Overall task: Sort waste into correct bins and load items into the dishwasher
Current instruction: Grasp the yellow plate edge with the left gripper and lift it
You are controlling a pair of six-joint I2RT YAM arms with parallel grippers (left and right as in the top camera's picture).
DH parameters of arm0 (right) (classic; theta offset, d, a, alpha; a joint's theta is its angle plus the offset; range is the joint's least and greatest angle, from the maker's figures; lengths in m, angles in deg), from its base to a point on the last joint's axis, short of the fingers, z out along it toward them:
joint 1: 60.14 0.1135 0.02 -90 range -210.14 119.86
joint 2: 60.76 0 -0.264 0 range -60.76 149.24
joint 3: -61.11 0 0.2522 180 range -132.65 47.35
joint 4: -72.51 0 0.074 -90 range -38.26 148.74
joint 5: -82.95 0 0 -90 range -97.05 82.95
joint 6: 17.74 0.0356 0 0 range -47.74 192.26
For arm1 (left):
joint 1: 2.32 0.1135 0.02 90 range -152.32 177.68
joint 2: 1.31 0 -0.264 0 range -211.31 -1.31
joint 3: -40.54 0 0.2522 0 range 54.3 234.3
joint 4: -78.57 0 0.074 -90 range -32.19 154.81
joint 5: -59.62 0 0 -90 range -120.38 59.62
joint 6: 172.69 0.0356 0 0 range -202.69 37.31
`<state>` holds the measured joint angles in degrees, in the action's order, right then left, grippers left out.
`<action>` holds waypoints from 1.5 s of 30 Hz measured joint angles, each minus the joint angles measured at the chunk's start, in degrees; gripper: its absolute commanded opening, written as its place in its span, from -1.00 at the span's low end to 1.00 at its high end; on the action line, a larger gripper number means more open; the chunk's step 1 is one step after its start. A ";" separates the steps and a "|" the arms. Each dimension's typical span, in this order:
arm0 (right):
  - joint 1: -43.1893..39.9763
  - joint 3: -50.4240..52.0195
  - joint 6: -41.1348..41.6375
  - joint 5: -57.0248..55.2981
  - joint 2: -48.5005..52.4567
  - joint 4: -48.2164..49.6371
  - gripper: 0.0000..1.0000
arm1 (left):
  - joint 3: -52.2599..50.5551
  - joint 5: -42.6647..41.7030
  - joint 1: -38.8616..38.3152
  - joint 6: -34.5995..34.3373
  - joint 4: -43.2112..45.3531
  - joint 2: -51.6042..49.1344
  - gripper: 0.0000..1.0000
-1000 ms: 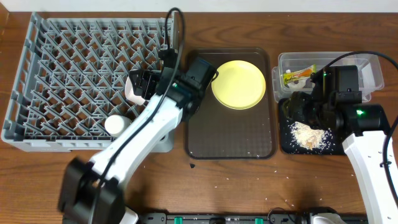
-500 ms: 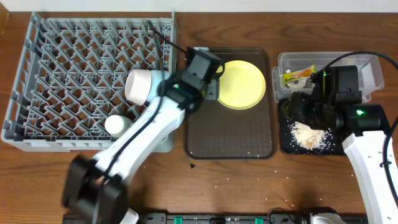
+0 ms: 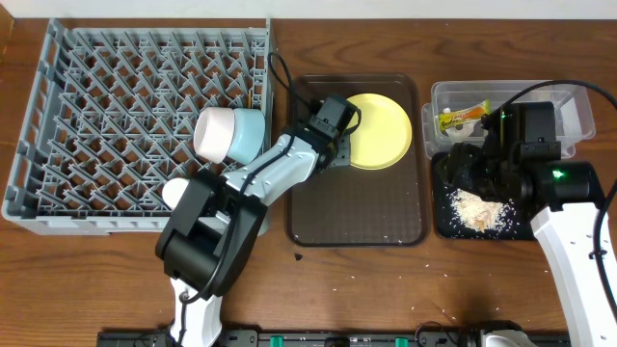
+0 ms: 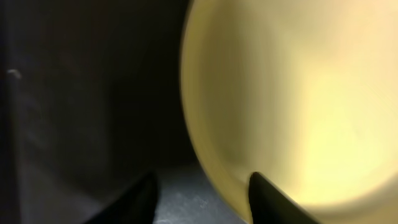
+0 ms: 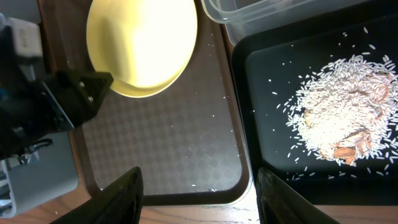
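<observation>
Your left gripper point(image 3: 339, 152) sits at the left rim of the pale-yellow plate point(image 3: 381, 130), and that is the relation your next move turns on. The plate lies flat at the far end of the brown serving tray point(image 3: 357, 207), directly to the right of the claw. In the left wrist view the jaws stand apart with nothing clamped, and the plate's curved edge runs down toward one finger point(image 4: 267, 196) without being pinched yet. Being round, the plate gives you no long axis to line up with. Only the rim matters, so judge your approach as a slide to the right until an edge sits between the fingers. The left arm is plainly the nearer one, and the dish rack point(image 3: 58, 125), the plate's likely destination, lies to its left. Your right gripper point(image 3: 465, 166) hangs spread wide and empty above the black tray point(image 3: 442, 226), over the rice grains point(image 3: 477, 207) and well clear of the plate.
</observation>
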<state>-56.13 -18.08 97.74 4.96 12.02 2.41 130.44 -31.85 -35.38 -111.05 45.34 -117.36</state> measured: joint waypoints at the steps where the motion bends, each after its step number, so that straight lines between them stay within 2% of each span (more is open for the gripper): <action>1: 0.00 0.00 0.00 0.00 0.00 0.02 0.12 | 0.00 -0.44 0.00 -0.17 -0.57 -0.28 -0.35; 3: 0.00 0.00 0.00 0.00 0.00 0.02 0.12 | 0.00 -1.38 0.00 -0.20 -3.26 -0.66 -0.62; 5: 0.00 0.00 0.00 0.00 0.00 0.00 0.11 | 0.00 -1.62 0.00 -0.24 -4.55 -0.70 -0.70; 8: 0.00 0.00 0.00 0.00 0.00 0.00 0.11 | 0.13 -1.99 0.00 -0.28 -6.82 -0.63 -0.66; 9: 0.00 0.00 0.00 0.00 0.00 0.00 0.11 | 0.24 -2.19 -0.02 -0.28 -7.56 -0.57 -0.55; 10: 0.00 0.00 0.00 0.00 0.00 0.00 0.11 | 0.24 -2.29 -0.07 -0.11 -7.89 -0.52 -0.53; 16: 0.00 0.00 0.00 0.00 0.00 0.00 0.11 | 0.31 -2.89 -0.11 0.28 -7.50 -0.52 -0.55; 22: 0.00 0.00 0.00 0.00 0.00 -0.07 0.10 | 0.31 -7.48 -0.07 1.79 -6.62 -0.52 -0.55; 25: 0.00 0.00 0.00 0.00 0.00 -0.09 0.11 | 0.15 -10.14 -0.07 3.26 -5.68 -0.52 -0.63; 26: 0.00 0.00 0.00 0.00 0.00 -0.09 0.11 | 0.02 -10.97 -0.07 3.91 -5.51 -0.52 -0.79; 27: 0.00 0.00 0.00 0.00 0.00 -0.09 0.11 | -0.17 -11.93 -0.04 4.50 -5.20 -0.52 -0.85; 32: 0.00 0.00 0.00 0.00 0.00 -0.39 0.11 | -0.94 -15.47 0.37 7.50 -4.61 -0.52 -0.85; 36: 0.00 0.00 0.00 0.00 0.00 -1.25 0.10 | -1.36 -20.46 2.25 10.78 -4.61 -0.52 -0.85; 45: 0.00 0.00 -0.02 0.00 0.00 -1.33 0.11 | -1.79 -44.17 16.09 13.25 0.11 2.84 -0.85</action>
<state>-56.13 -18.08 97.72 4.96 12.02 1.08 128.64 -76.02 -19.29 -97.81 45.45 -114.52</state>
